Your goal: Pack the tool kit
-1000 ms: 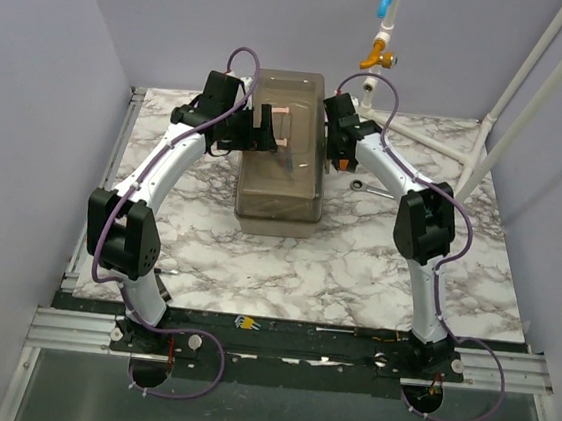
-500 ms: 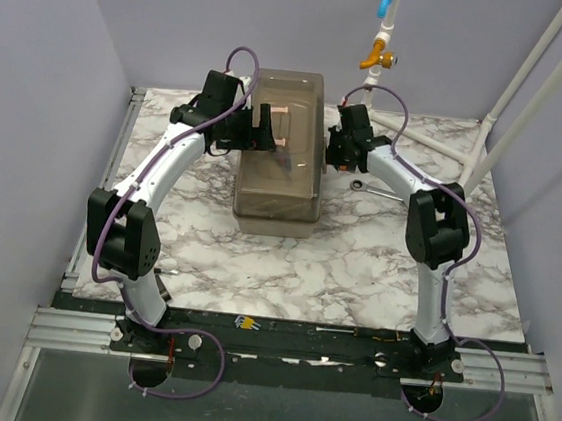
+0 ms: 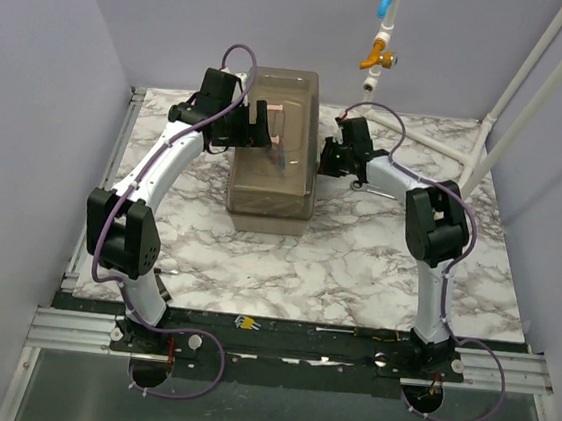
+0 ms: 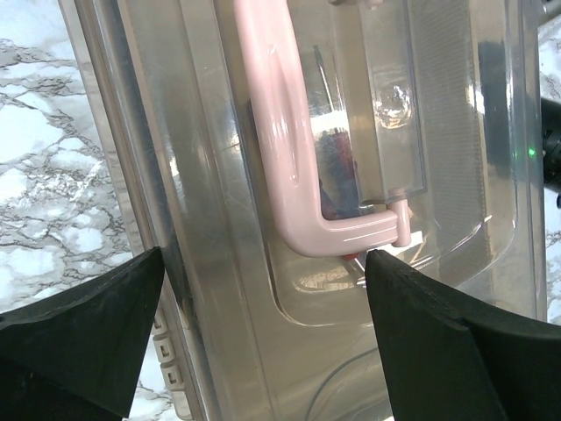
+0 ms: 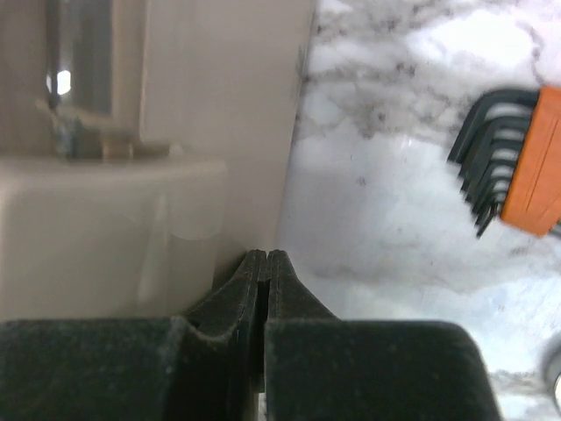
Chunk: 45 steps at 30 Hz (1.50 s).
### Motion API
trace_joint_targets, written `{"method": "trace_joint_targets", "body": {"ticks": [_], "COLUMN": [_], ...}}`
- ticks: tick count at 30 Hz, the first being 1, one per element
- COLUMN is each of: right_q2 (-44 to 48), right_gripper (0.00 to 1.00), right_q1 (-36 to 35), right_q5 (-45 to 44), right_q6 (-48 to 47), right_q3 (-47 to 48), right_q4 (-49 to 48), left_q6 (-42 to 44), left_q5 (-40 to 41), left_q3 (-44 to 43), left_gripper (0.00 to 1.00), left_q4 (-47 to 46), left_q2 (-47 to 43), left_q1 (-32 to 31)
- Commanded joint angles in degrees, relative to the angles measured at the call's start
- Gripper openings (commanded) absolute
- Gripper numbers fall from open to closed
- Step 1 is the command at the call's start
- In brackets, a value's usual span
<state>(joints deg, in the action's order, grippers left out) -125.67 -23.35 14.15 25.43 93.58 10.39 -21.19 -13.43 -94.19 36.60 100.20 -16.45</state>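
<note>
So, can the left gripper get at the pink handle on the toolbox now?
Probably yes: the left gripper is open just over the lid, and the pink handle lies uncovered between its fingers.

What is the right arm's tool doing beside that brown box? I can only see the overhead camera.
Observer: The right tool is shut on nothing, its tips at the foot of the toolbox wall.
Operator: Anything lying near it?
Observer: A hex key set in an orange holder lies on the marble, apart from it.
Operator: And the other arm?
Observer: The left tool is open over the lid, the pink handle end showing between its fingers, ungripped.
</note>
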Motion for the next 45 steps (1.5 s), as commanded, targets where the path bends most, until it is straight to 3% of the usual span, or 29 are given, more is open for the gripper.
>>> {"method": "trace_joint_targets", "body": {"ticks": [1,7,11,12,13,15,17,18,25,31,34,38,41,45], "right_q2": [7.25,17.30,22.43,23.59,25.34,29.09,32.85,35.04,50.00,55.51,63.52,72.78,74.83,71.68], "right_gripper": [0.01,0.01,0.14,0.26,0.50,0.80,0.96,1.00,1.00,1.00,1.00,1.00,1.00,1.00], "right_q1": [-4.81,-3.58,-3.15,-3.09,-3.07,-2.99,-2.93,-2.85,-2.50,-0.75,1.74,3.58,3.65,3.91], "right_q5": [4.93,-4.85,-10.16,-11.51,-12.55,-15.15,-17.09,-18.08,-29.58,-42.09,-44.65,-44.76,-49.59,-54.57], "right_q6": [5.28,3.06,2.42,2.44,2.43,2.52,2.30,2.18,0.78,3.39,1.92,-8.63,-10.81,-13.54], "right_q3": [-5.14,-11.35,-13.17,-13.86,-14.61,-17.57,-20.12,-21.39,-33.30,-40.92,-52.42,-67.05,-71.73,-75.43], "right_q4": [-9.03,-8.37,-5.34,-4.77,-4.50,-4.68,-4.53,-4.42,-5.94,-4.72,-15.17,-31.56,-35.35,-44.40], "left_q6": [1.14,0.05,0.07,0.10,0.14,0.18,0.18,0.12,-1.53,-7.94,-10.78,-12.31,-11.05,-1.71], "left_q5": [-3.96,-1.53,1.39,2.54,3.69,5.77,7.10,7.83,22.53,30.81,31.89,31.94,31.83,30.73], "left_q3": [0.17,0.03,0.06,0.13,0.23,1.03,2.75,4.28,22.16,40.75,48.99,56.65,62.88,73.55], "left_gripper": [0.92,0.96,0.98,0.99,0.99,0.99,0.99,0.99,0.99,0.99,0.98,0.99,0.98,0.99], "left_q4": [0.41,0.18,1.49,1.99,2.34,2.68,2.28,1.88,-4.80,-12.91,-17.93,-21.28,-26.95,-45.39], "left_q2": [3.06,-1.87,-8.16,-9.71,-11.79,-15.57,-19.87,-22.42,-40.14,-50.45,-53.82,-56.06,-58.12,-62.26], "left_q1": [-4.46,-4.45,-4.45,-4.46,-4.47,-4.39,-4.06,-3.84,-2.21,0.55,2.27,5.98,8.12,8.19]}}
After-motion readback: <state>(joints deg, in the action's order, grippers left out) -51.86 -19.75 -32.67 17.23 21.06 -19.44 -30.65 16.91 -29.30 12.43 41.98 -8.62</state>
